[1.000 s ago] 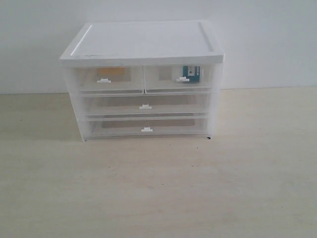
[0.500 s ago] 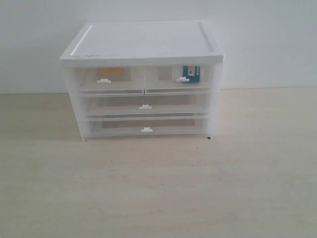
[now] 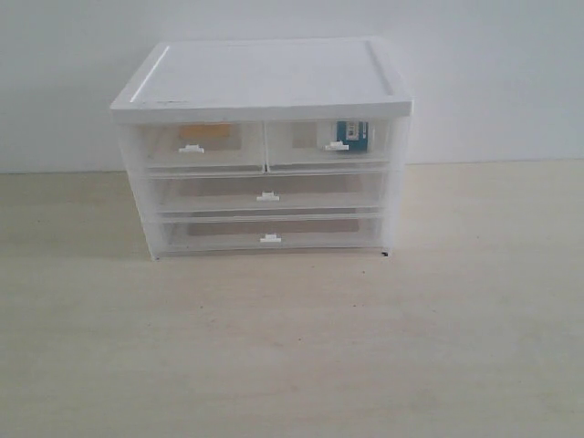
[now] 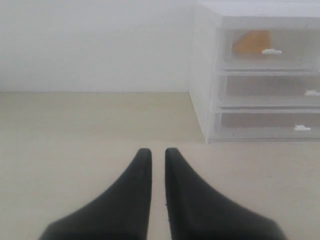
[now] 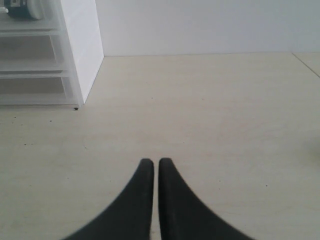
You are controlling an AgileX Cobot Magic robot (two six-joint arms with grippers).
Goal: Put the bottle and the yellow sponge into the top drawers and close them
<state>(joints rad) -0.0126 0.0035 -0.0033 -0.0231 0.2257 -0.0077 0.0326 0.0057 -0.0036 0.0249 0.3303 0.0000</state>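
Both top drawers are pushed in flush with the white cabinet (image 3: 265, 82). The yellow sponge (image 3: 204, 131) shows dimly through the left top drawer (image 3: 196, 148), and again as an orange patch, the sponge (image 4: 251, 41), in the left wrist view. The bottle (image 3: 350, 135) with its teal label stands inside the right top drawer (image 3: 330, 144); the right wrist view catches the bottle (image 5: 21, 8) at its corner. My left gripper (image 4: 154, 152) and right gripper (image 5: 152, 162) are both shut and empty, high over the table, well back from the cabinet. Neither arm shows in the exterior view.
Two full-width drawers (image 3: 267, 194) (image 3: 270, 235) sit shut below the top pair. The cabinet stands on a pale wooden table (image 3: 292, 347) against a white wall. A table edge (image 5: 306, 64) runs off to one side in the right wrist view.
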